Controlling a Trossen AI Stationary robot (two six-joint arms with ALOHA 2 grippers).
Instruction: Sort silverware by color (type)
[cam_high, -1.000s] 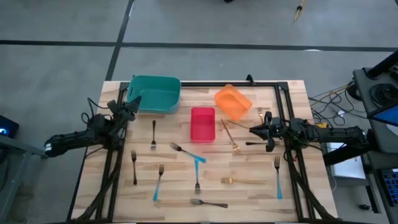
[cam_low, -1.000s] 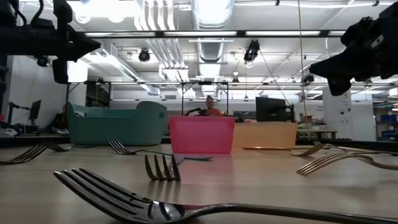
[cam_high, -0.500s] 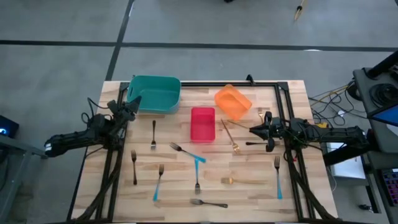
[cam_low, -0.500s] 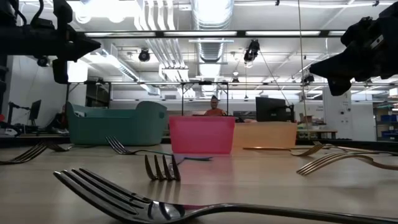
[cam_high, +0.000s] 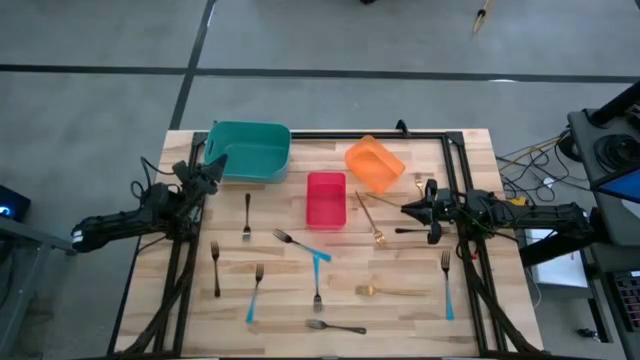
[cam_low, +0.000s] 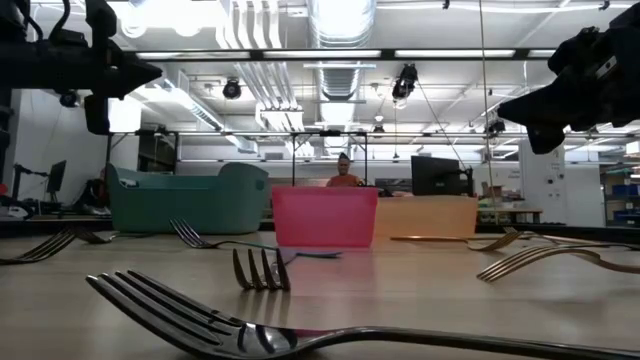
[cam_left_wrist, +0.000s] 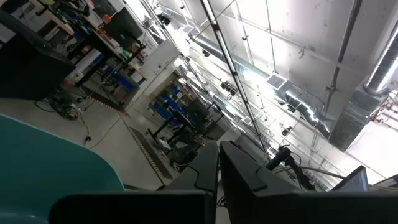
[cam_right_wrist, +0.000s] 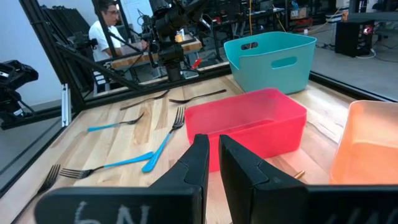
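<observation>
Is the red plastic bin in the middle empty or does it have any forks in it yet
Empty. From above, the red plastic bin shows only its bare red floor, and the right wrist view into it shows no fork inside.

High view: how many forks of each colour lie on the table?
Blue-handled forks: 4
Gold forks: 4
Dark or plain forks: 4
Total: 12
Gold speck by the orange bin: a fork, counted.
</observation>
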